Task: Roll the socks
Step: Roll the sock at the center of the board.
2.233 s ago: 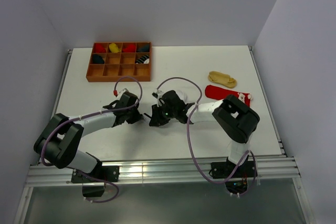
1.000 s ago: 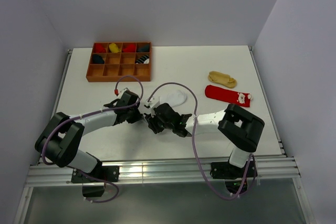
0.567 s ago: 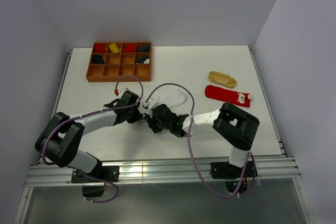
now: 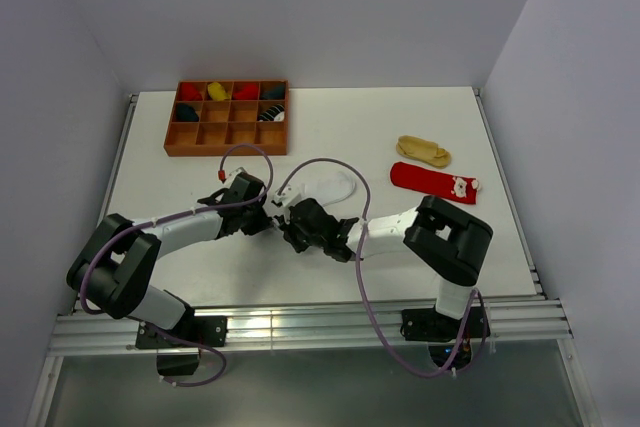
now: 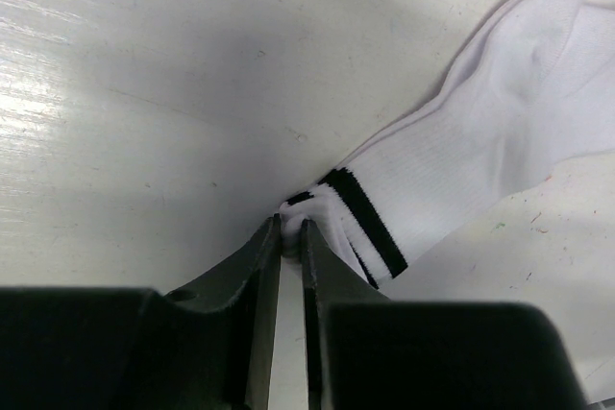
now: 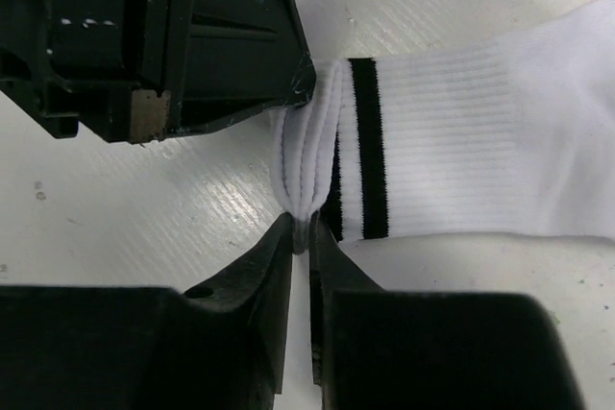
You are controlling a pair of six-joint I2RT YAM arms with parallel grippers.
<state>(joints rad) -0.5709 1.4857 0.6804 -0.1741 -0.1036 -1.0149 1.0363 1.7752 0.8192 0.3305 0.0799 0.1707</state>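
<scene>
End effectors are both clamped: the left end effector [image 5: 290,229] and the right end effector [image 6: 301,228] each pinch the bunched black-striped cuff of the white sock [image 6: 461,156], lying near the middle of the desk [image 4: 400,127].

No legible text, label, brand, number or sign on anything in view.

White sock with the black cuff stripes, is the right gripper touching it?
Touching. The right wrist view shows the right gripper with both fingers pinched shut on the bunched cuff edge of the white sock with black cuff stripes.
</scene>
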